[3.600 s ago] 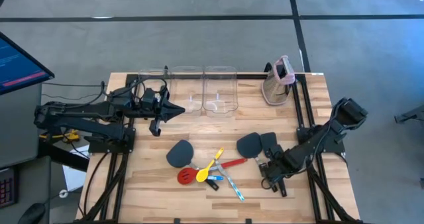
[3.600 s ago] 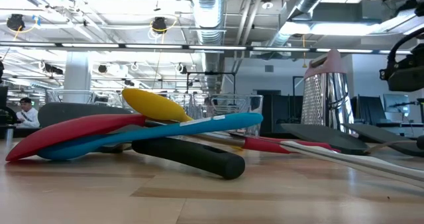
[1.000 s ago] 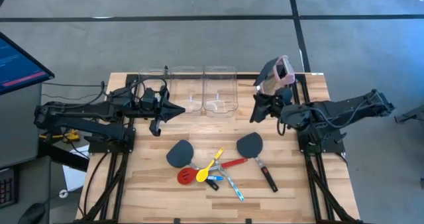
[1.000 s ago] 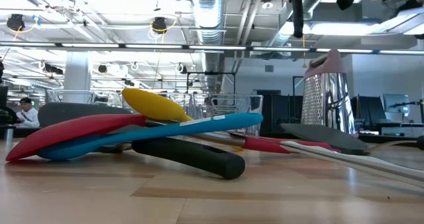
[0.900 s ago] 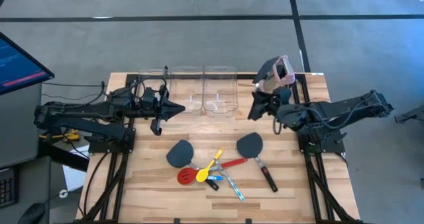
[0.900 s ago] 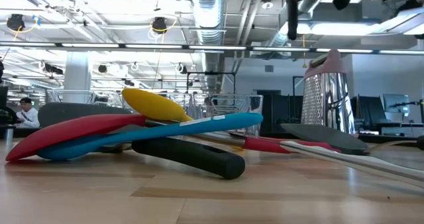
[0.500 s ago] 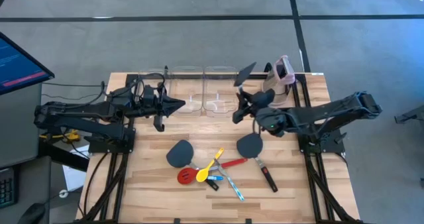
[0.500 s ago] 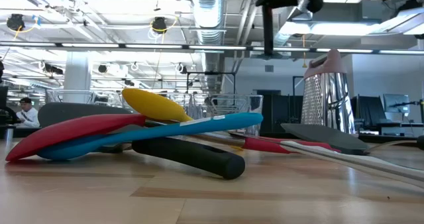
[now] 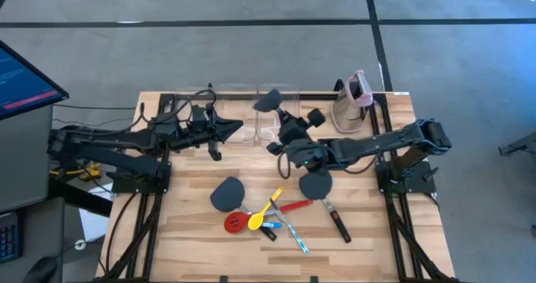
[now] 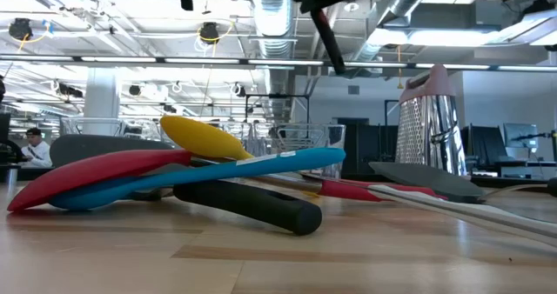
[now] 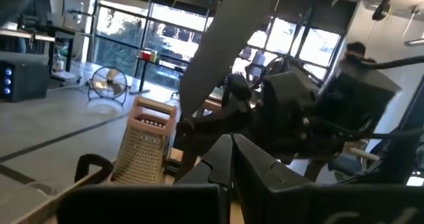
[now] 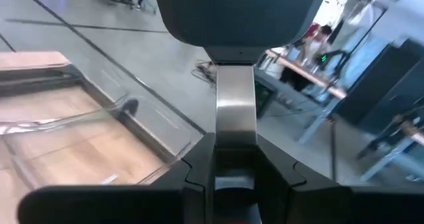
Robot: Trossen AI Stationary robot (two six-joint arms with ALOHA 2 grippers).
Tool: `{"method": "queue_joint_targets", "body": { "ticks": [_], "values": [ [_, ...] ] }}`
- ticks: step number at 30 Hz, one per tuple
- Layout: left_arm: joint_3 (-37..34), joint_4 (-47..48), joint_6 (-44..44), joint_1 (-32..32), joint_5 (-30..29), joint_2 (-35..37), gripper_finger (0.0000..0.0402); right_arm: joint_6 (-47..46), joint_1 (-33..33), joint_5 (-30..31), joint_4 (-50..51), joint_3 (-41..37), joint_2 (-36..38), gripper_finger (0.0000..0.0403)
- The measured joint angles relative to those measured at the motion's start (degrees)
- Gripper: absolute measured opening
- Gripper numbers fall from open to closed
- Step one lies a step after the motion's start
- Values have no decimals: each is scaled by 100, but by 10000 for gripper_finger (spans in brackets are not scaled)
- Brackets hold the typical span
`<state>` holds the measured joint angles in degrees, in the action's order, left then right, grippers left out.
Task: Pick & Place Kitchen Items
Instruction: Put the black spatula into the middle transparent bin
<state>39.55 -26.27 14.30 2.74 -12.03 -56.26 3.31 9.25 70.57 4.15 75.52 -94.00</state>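
R pincer [image 9: 280, 131] raised over the far-centre of the bench [image 9: 385, 224], clamped on the handle of a dark grey spatula [image 9: 267, 104]; blade tipped up above the clear bins [image 9: 276, 95]. R wrist view: silvery shank [image 12: 236, 111] runs straight out between the closed fingers, blade filling the top. Low view shows the handle [image 10: 327, 37] hanging slantwise, well clear of the bench.

L pincer [image 9: 238, 126] hovers over the near part of the middle bin, fingers pressed together w/ nothing between them; L wrist view shows them meeting at a point [image 11: 231, 159], w/ the held spatula's blade and R arm beyond.

Rest of utensils on bench, near-centre: 2nd spatula [image 9: 226, 193] and 3rd spatula [image 9: 320, 188] lying flat, apart; between them a pile w/ red slotted spoon [image 9: 235, 223], yellow spoon [image 9: 266, 211], blue spoon [image 9: 270, 225], thin silvery-green tools [image 9: 293, 233], overlapping.

Grater w/ pink top [image 9: 353, 100] upright at far-right corner.
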Motion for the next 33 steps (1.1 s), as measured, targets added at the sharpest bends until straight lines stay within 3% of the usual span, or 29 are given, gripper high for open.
{"method": "queue_joint_targets", "body": {
  "ticks": [8,20,28,33],
  "values": [
    [-2,-322,-34,-5,-3,-164,1,328,-113,462,256,108,-190,65],
    [0,-856,-100,-7,-509,-564,25,324,-158,437,293,106,-190,65],
    [0,-1227,-2091,-37,-516,-767,80,123,-158,141,313,104,-188,65],
    [-2,-1237,-2339,-37,-910,-922,118,115,-155,122,312,101,-188,65]
  ]
}}
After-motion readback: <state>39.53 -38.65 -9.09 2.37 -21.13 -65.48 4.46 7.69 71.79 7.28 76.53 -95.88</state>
